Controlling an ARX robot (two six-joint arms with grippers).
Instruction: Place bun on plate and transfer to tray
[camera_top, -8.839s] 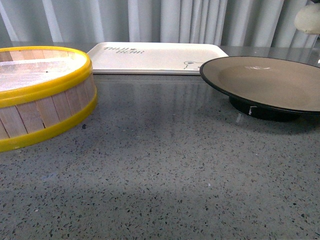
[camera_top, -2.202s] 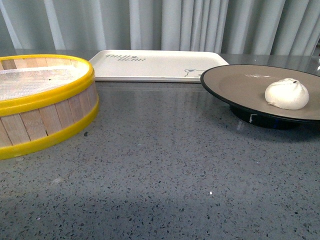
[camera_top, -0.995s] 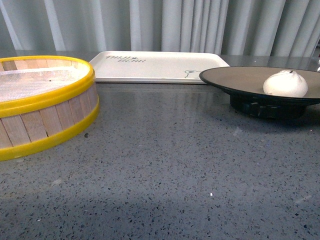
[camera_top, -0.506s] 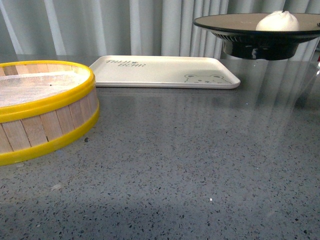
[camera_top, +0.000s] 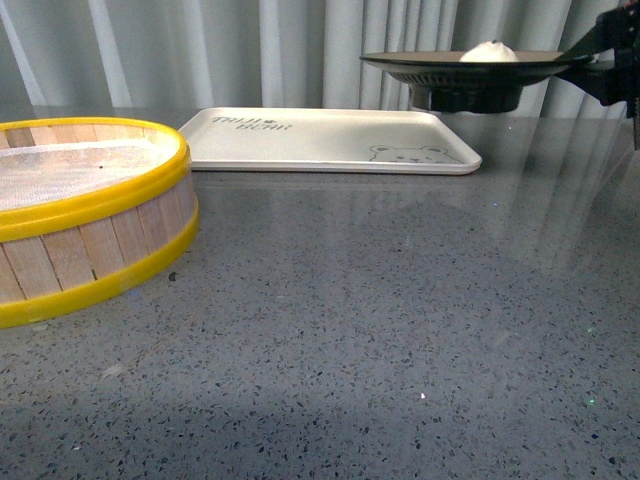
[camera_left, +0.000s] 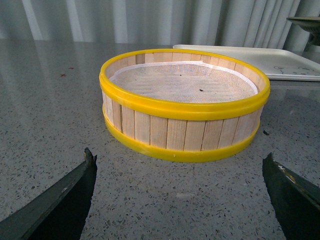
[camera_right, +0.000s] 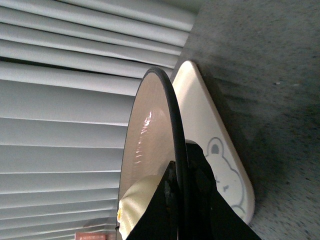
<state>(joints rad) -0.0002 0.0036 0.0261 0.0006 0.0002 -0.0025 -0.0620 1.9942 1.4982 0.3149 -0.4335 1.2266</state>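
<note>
The plate (camera_top: 460, 66) hangs in the air over the far right corner of the tray (camera_top: 320, 139), level, with the white bun (camera_top: 488, 51) sitting on it. My right gripper (camera_top: 580, 62) is shut on the plate's right rim. In the right wrist view the plate (camera_right: 150, 130) is seen edge-on, my right gripper (camera_right: 179, 192) clamps its black rim, the bun (camera_right: 137, 207) lies just inside, and the tray (camera_right: 210, 145) with its bear drawing lies below. My left gripper (camera_left: 180, 172) is open above bare counter, nothing between its fingers.
A yellow-rimmed wooden steamer basket (camera_top: 80, 210) stands at the left of the grey speckled counter (camera_top: 380, 320); in the left wrist view this basket (camera_left: 185, 100) is just ahead of the left gripper. Pale curtains hang behind the table.
The plate with the bun on it has been lifted off the counter at the right and carried left and farther back, to above the tray's far right corner.
</note>
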